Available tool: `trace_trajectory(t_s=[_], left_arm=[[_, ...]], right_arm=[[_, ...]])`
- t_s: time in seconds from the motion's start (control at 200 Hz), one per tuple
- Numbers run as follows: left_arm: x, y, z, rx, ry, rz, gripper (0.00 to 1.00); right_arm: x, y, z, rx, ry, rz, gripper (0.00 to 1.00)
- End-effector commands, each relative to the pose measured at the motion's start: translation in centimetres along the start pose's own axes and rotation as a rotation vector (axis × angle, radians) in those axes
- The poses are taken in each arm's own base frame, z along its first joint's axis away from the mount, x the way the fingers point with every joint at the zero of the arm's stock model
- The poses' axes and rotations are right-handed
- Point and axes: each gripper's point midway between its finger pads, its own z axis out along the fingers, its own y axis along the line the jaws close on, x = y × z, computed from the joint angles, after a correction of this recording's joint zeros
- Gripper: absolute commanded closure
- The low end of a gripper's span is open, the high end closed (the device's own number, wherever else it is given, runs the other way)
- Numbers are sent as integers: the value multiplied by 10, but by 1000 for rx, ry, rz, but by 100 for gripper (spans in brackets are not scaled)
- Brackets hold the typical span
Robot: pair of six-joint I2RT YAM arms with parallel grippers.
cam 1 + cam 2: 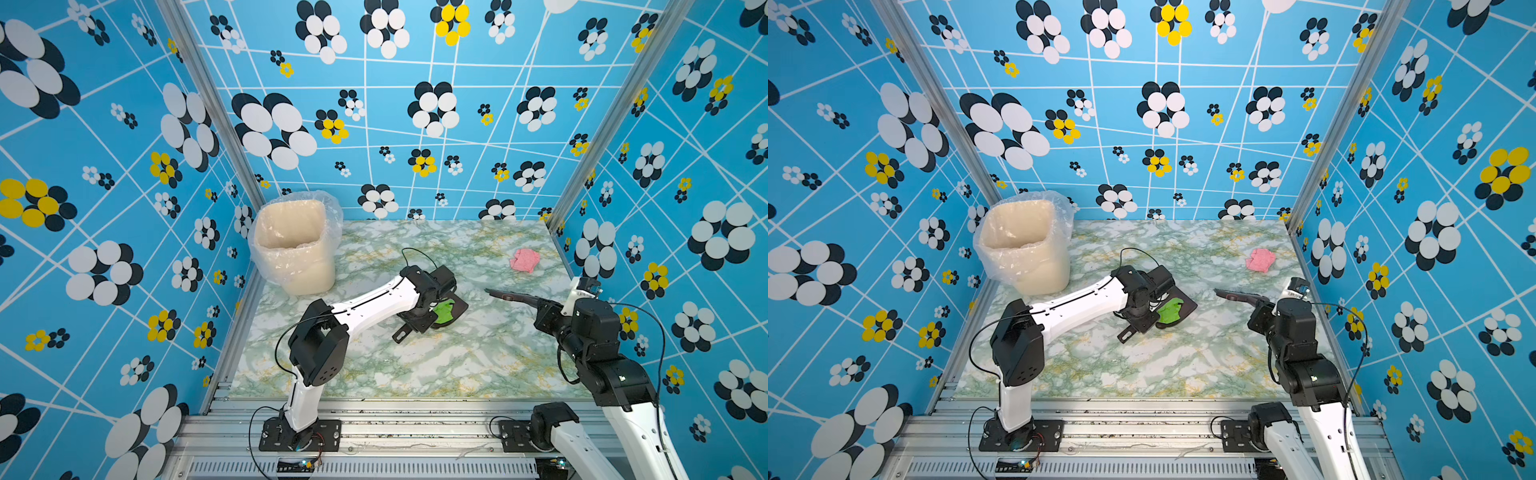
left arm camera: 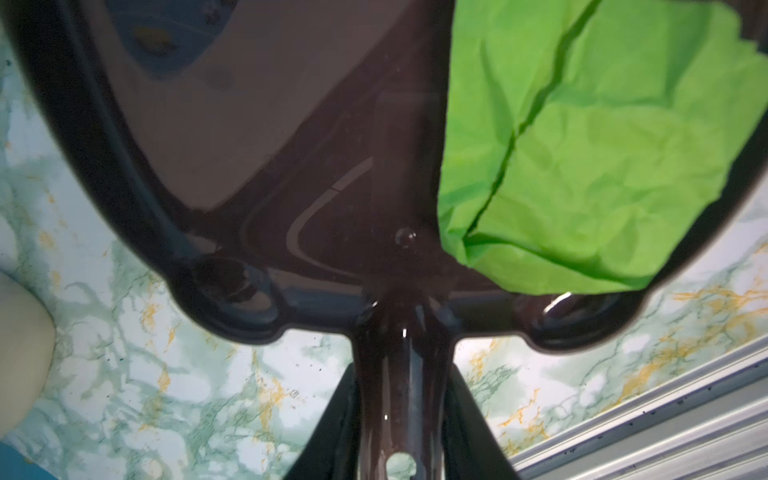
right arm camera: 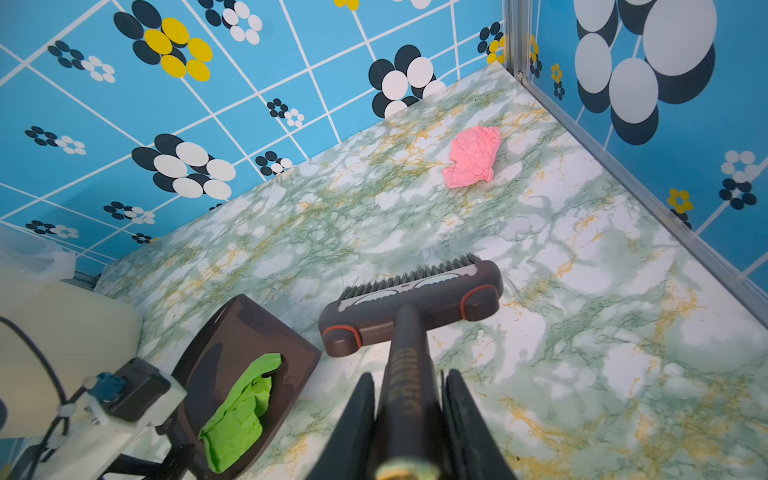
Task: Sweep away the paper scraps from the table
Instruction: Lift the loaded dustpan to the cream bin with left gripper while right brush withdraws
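Blue flower-patterned walls (image 1: pixel 415 104) are enclosing a marble-veined worktop (image 1: pixel 415 365) in both top views. A cream bin (image 1: pixel 299 257) with a clear liner is standing at the worktop's ten o'clock corner.

Near the middle, the left fingers (image 2: pixel 328 440) are clenching the handle of a dark brown dustpan (image 2: pixel 291 166), whose open mouth is facing about two o'clock. A green paper scrap (image 2: pixel 582 145) is sitting inside the dustpan, stretched along one side.

At the dustpan's three o'clock, the right fingers (image 3: pixel 461 419) are gripping the handle of a brown brush (image 3: pixel 411 303), which is pointing toward about ten o'clock. Its head is sitting just beside the dustpan's mouth without touching it. Whether the bristles are touching the worktop cannot be told.

A pink paper scrap (image 1: pixel 524 260) is lying on the worktop at two o'clock, near the right wall and well apart from both brush and dustpan.
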Motion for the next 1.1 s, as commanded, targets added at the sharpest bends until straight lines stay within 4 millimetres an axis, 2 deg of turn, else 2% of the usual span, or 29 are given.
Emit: trace_trajectory(t_s=[0.0, 0.495, 0.715, 0.735, 0.944, 1.094], left_arm=[[1, 19, -36, -1, -31, -15, 100], [-10, 90, -122, 17, -142, -171, 100], [-27, 126, -158, 20, -238, -262, 100], [-22, 127, -159, 22, -220, -269, 100], [-24, 156, -179, 36, -282, -352, 100], [-11, 181, -190, 25, -307, -431, 100]], right_arm=[[-2, -6, 2, 29, -17, 22, 100], [11, 6, 21, -27, 29, 12, 100], [16, 9, 28, -41, 48, 8, 100], [17, 9, 29, -44, 50, 10, 100], [19, 12, 33, -56, 64, 16, 100], [22, 13, 36, -59, 72, 19, 100]])
